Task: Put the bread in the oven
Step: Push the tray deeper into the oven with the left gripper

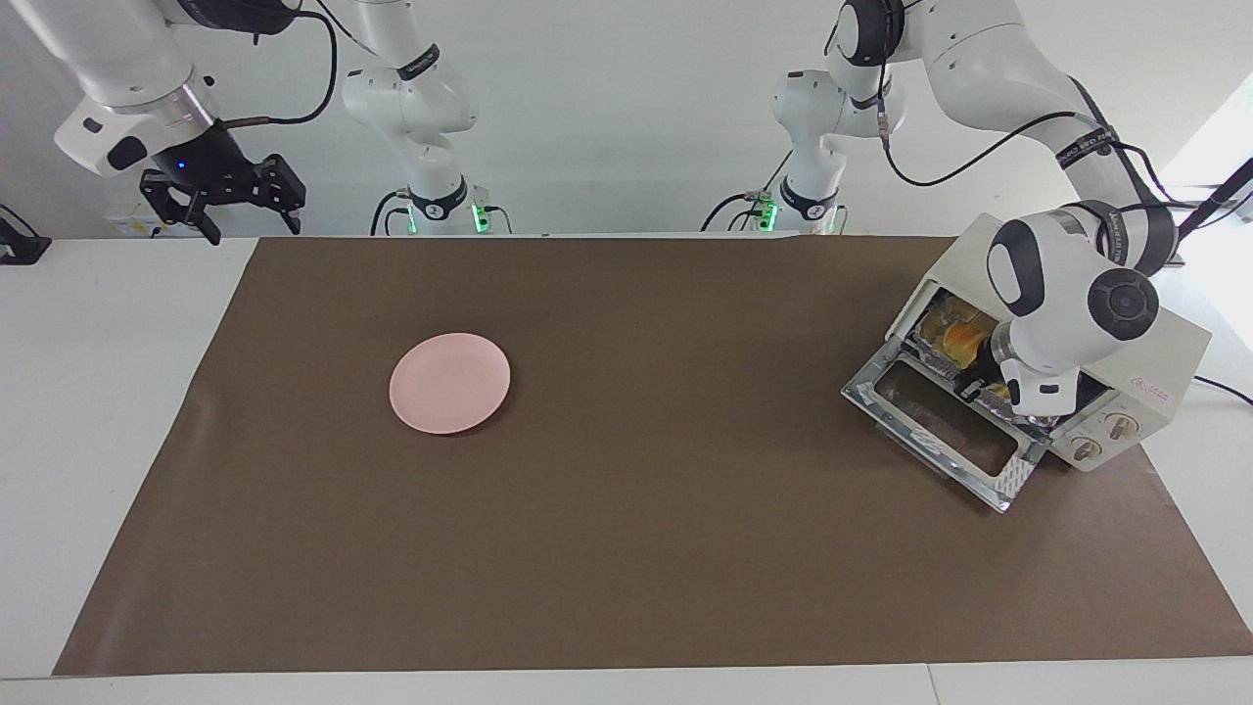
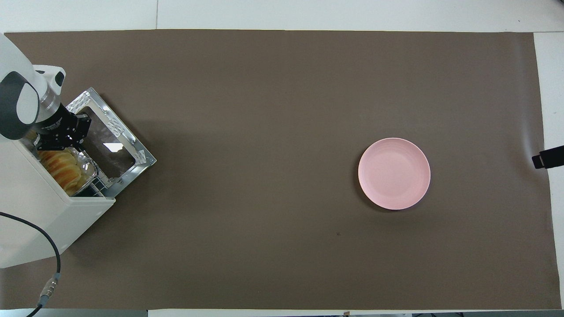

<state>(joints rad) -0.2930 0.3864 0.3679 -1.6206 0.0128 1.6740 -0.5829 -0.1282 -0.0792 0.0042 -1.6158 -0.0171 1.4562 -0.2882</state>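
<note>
The cream-white oven [image 1: 1155,362] stands at the left arm's end of the table, its glass door [image 1: 940,421] dropped open. The golden ridged bread [image 1: 954,333] lies inside it on a crinkled foil tray [image 2: 86,169]. The bread [image 2: 57,165] and oven [image 2: 35,220] also show in the overhead view. My left gripper [image 1: 979,387] is at the oven's mouth just over the door's hinge, beside the bread; it also shows in the overhead view [image 2: 59,143]. My right gripper [image 1: 220,196] waits raised and open off the right arm's end of the mat.
A round pink plate [image 1: 449,382] lies bare on the brown mat toward the right arm's end; it also shows in the overhead view [image 2: 394,173]. The oven's two knobs [image 1: 1119,425] face the table's middle. A black cable [image 2: 48,264] runs from the oven.
</note>
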